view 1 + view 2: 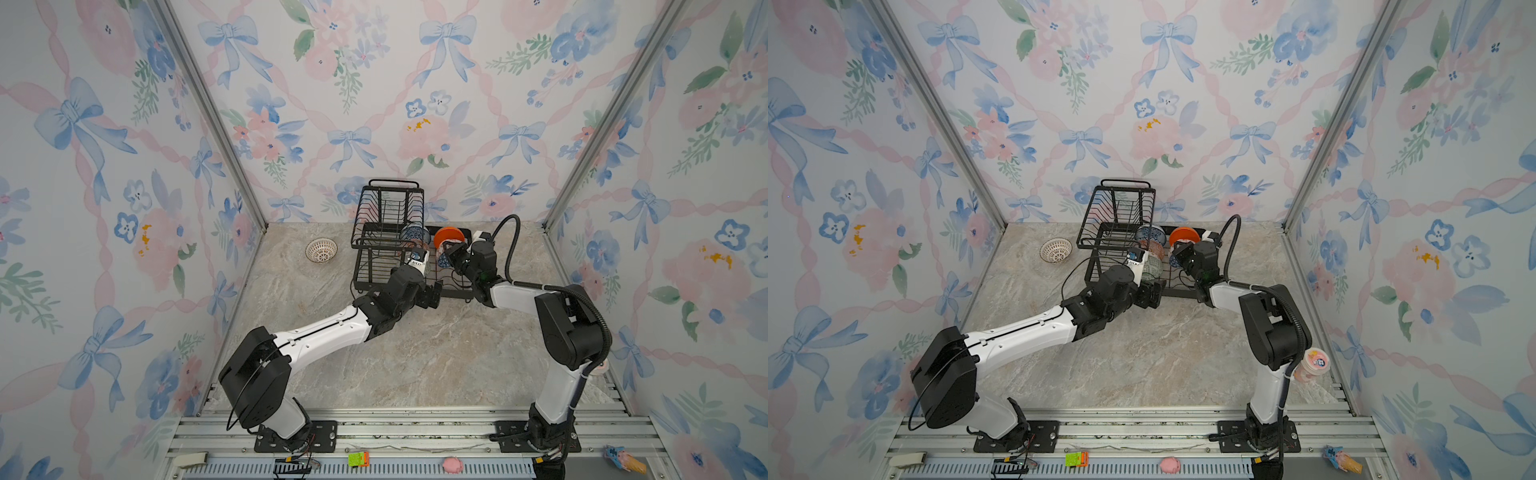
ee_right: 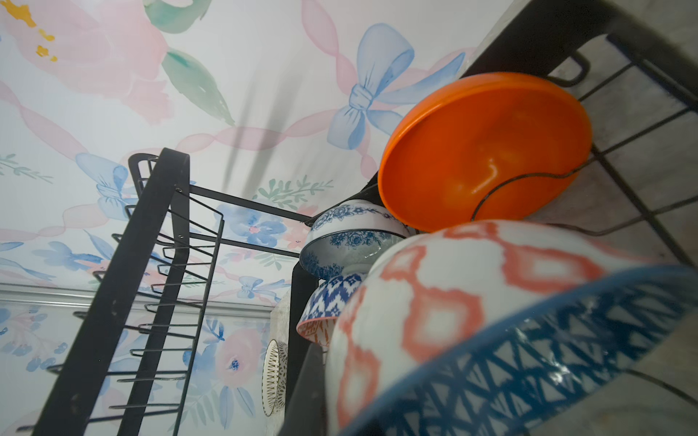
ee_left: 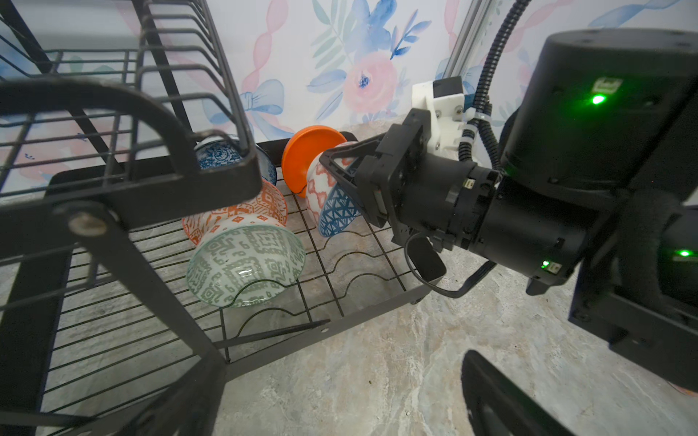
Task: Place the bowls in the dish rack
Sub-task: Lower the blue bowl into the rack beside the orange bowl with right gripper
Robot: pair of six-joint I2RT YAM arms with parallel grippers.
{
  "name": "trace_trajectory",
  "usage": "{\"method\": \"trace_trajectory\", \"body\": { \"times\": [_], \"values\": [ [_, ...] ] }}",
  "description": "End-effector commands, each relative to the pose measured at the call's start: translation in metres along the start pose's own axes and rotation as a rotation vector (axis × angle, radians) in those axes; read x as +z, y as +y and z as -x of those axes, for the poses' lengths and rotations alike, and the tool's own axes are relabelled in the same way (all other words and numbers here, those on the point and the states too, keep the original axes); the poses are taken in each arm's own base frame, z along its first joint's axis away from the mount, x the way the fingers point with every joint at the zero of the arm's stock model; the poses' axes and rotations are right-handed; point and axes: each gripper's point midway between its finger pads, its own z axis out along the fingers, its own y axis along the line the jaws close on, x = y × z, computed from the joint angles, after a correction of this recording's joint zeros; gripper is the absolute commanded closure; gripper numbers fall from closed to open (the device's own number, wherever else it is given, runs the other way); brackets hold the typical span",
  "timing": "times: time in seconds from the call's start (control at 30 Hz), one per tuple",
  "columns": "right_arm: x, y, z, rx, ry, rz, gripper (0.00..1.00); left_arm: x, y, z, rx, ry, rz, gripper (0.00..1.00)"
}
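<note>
On marble (image 1: 436, 353), right gripper (image 3: 334, 166) seemingly pinches dark blue bowl (image 3: 336, 217) inside rack (image 3: 113, 185).

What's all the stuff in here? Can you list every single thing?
table: one, beige marble, under everything
dish rack: one, black, back of table
lattice bowl: one, white, on table left of rack
orange bowl: one, plain orange, on edge low in rack
flowered bowl: one, blue-and-white, low in rack
red-orange bowl: one, patterned, low in rack
grey-green bowl: one, patterned, low in rack
dark blue bowl: one, red diamonds outside, low in rack
toy pig: one, pink, front rail
left gripper: one, black, open, near rack's front
right gripper: one, black, shut on dark blue bowl
</note>
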Motion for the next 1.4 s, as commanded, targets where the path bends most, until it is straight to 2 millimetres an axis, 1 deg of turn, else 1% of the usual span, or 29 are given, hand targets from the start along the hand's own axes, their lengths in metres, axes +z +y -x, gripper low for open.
{"method": "trace_trajectory", "body": {
  "times": [0.0,0.23,0.37,0.57,0.73,0.9,1.03,1.13,1.37],
  "values": [
    [0.006,0.043,0.018,-0.040,-0.077,0.163,1.00,-0.003,0.002,0.003,-0.027,-0.017,-0.014,0.02],
    [0.018,0.031,0.020,-0.020,-0.105,0.200,1.00,0.001,0.009,-0.005,-0.035,0.003,-0.007,0.02],
    [0.020,0.032,0.022,-0.019,-0.133,0.242,1.00,0.001,0.011,-0.006,-0.039,0.005,-0.009,0.02],
    [0.024,0.022,0.021,-0.008,-0.149,0.224,1.00,0.000,0.013,-0.011,-0.047,0.014,-0.003,0.02],
    [0.025,0.015,0.024,0.032,-0.180,0.263,1.00,-0.002,0.015,-0.012,-0.046,0.012,0.002,0.02],
    [0.029,0.005,0.023,0.051,-0.193,0.250,1.00,-0.003,0.016,-0.014,-0.041,0.015,0.007,0.02],
    [0.026,-0.004,0.022,0.046,-0.212,0.207,1.00,-0.004,0.018,-0.014,-0.042,0.015,0.010,0.02],
    [0.027,-0.009,0.018,0.049,-0.199,0.185,0.98,-0.004,0.018,-0.015,-0.044,0.016,0.009,0.02],
    [0.021,-0.021,0.014,0.086,-0.216,0.128,0.95,-0.003,0.017,-0.015,-0.046,0.018,0.004,0.02]
  ]
}}
